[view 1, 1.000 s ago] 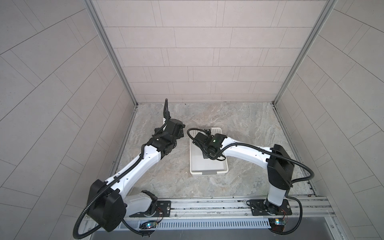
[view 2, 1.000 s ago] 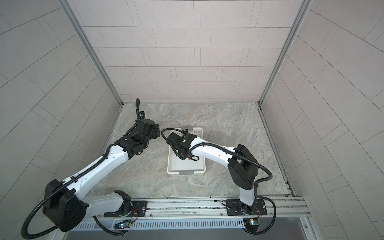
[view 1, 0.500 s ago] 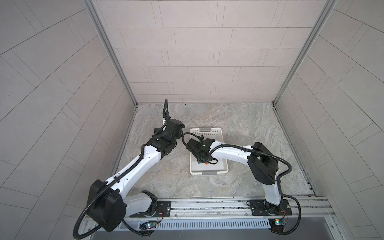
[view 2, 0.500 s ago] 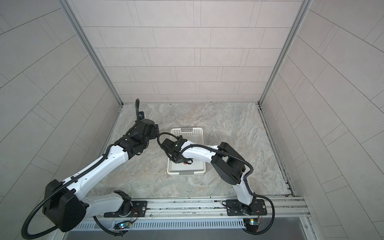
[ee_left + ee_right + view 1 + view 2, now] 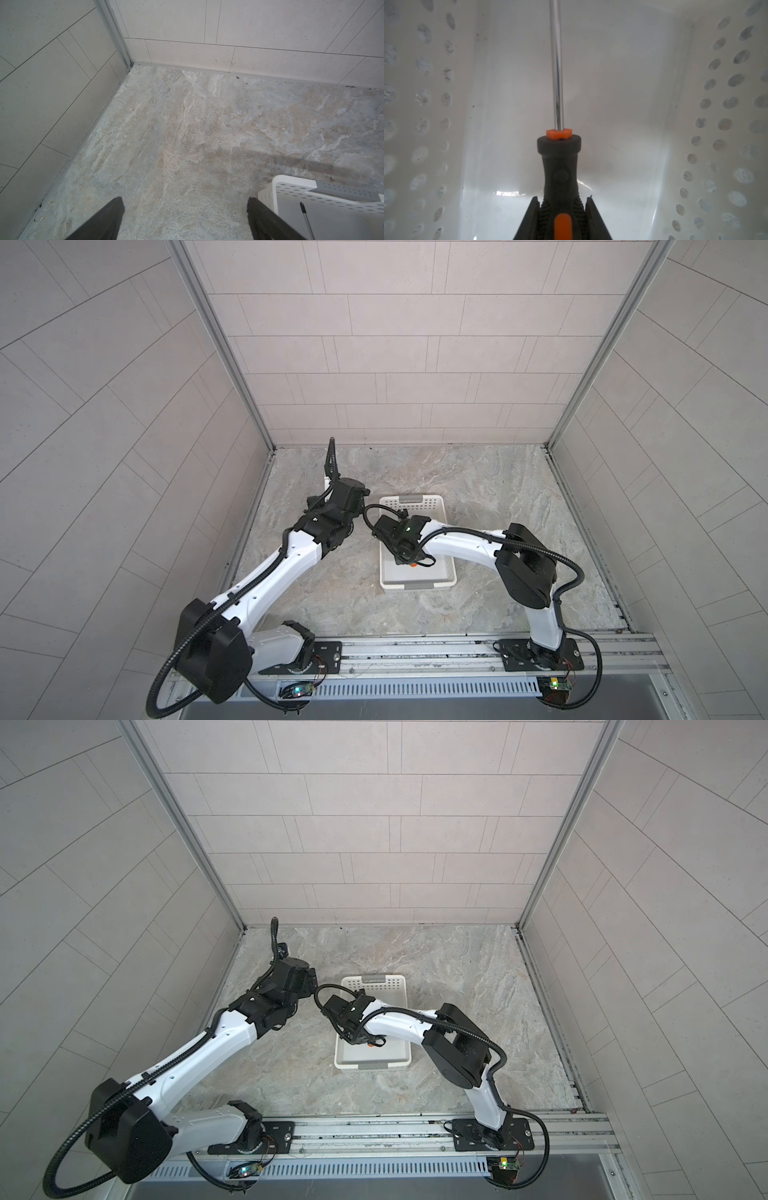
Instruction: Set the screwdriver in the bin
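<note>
Here's the right gripper (image 5: 562,202) down inside the bin (image 5: 392,583), jaws pinched tight on the black-and-orange handle of the screwdriver (image 5: 559,166). It's a firm hold, low on the grip, with the shiny shaft pointing straight ahead along the bin's length between the two perforated walls. In a top view the screwdriver (image 5: 412,566) shows only as a dab of orange beneath the wrist, over the white floor toward the near end. Whether the tool touches that floor, I can't tell. On the other side, the left gripper (image 5: 185,207) hangs wide open and empty above the table (image 5: 187,124), just beside the bin's far corner. This looks like the placing step, nearly home: the tool is in, but not let go. Next, I'd say, part those jaws and lift straight up, clear of handle and walls.
</note>
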{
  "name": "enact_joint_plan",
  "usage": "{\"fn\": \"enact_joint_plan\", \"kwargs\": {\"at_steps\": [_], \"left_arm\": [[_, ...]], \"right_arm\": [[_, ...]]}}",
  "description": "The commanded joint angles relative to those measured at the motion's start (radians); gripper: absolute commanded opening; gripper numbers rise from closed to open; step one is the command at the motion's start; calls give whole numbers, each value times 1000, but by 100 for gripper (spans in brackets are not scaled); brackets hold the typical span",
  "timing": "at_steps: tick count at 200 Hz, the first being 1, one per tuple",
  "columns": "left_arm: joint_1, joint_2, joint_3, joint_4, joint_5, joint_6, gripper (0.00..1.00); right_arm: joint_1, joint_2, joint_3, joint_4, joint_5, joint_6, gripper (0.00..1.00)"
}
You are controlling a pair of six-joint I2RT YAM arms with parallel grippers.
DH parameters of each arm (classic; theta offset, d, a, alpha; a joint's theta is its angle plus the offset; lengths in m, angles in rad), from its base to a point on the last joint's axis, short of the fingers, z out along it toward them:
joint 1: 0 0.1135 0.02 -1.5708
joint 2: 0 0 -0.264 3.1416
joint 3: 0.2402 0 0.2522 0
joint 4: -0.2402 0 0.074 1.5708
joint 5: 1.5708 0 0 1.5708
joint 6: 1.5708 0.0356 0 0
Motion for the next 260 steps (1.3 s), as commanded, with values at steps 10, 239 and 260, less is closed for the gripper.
{"fn": "enact_joint_plan", "kwargs": {"at_steps": [10, 239, 260], "left_arm": [[-3, -18, -10, -12, -15, -29, 100], [0, -19, -114, 151, -155, 101, 100], [0, -6, -156, 241, -166, 171, 100]], "right_arm": [[-19, 7, -11, -8, 27, 7, 28], [-239, -551, -176, 37, -39, -105, 97], [-326, -644, -199, 46, -10, -173, 100]]}}
